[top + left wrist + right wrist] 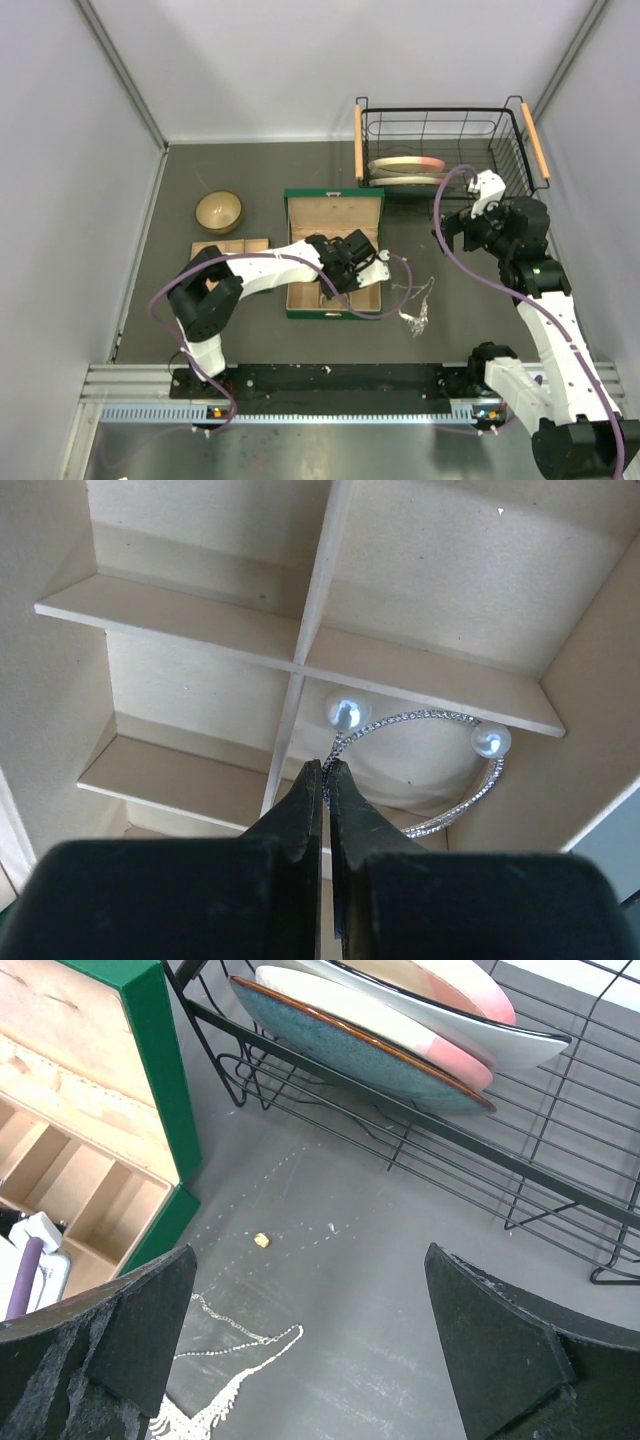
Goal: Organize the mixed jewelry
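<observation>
The bracelet [425, 718], a thin silver hoop with two pearls, sits in a beige compartment of the box [333, 198], just right of the central divider as the left wrist view shows it. The left gripper [323, 766] reaches down into that compartment with its fingers pressed together, and the hoop's wire runs into the tips just below one pearl, so it appears pinched there. The rest of the hoop rests against the compartment floor and the far divider. The chain [415, 303] lies in a loose tangle on the table [260, 180], just right of the box and near its front corner. A gold bit [261, 1240] lies apart from it on the table, between the box's green wall and the rack [440, 130]. The right gripper [310, 1260] hangs above that stretch of table with its fingers spread wide and nothing between them. It touches neither the chain nor the gold bit. In the rack behind, four plates [400, 1055] lean together on their edges. Left of the box stands a wooden bowl [218, 212], and a flat beige tray [230, 248] lies just in front of it.
</observation>
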`<state>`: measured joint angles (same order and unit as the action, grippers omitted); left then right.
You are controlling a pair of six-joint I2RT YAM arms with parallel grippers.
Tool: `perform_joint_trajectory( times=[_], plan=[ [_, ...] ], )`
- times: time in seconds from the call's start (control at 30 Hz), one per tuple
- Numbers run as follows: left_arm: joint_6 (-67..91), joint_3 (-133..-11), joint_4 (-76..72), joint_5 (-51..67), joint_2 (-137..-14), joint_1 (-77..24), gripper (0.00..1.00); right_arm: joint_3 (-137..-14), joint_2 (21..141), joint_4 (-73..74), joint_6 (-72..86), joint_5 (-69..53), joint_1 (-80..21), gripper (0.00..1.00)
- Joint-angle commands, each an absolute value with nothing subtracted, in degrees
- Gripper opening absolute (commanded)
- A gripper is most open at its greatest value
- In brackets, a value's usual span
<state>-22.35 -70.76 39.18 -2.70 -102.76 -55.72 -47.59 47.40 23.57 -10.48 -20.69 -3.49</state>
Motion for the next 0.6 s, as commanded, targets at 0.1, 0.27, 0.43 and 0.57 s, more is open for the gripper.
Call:
perform_joint_trajectory(
  times=[0.1,0.27,0.43,0.57],
  plan=[
    [-22.1,-71.3,38.1,-3.4,-103.7,-56.2,0.04,-47.3,46.9,21.7,-11.0,-21.6,-2.9,0.99],
    [-22.6,-71.4,38.7,-3.6,-102.4,-56.1,0.27,-47.4,47.3,21.9,-11.0,-21.6,-3.0,0.99],
    [-22.8,-72.5,40.0,-4.0,-100.5,-56.2,0.43,-48.2,47.5,22.8,-11.6,-21.6,-3.0,0.99],
    [-22.9,-74.9,41.2,-5.2,-97.3,-56.2,0.49,-49.0,47.6,25.9,-14.8,-21.3,-3.1,0.99]
  ],
)
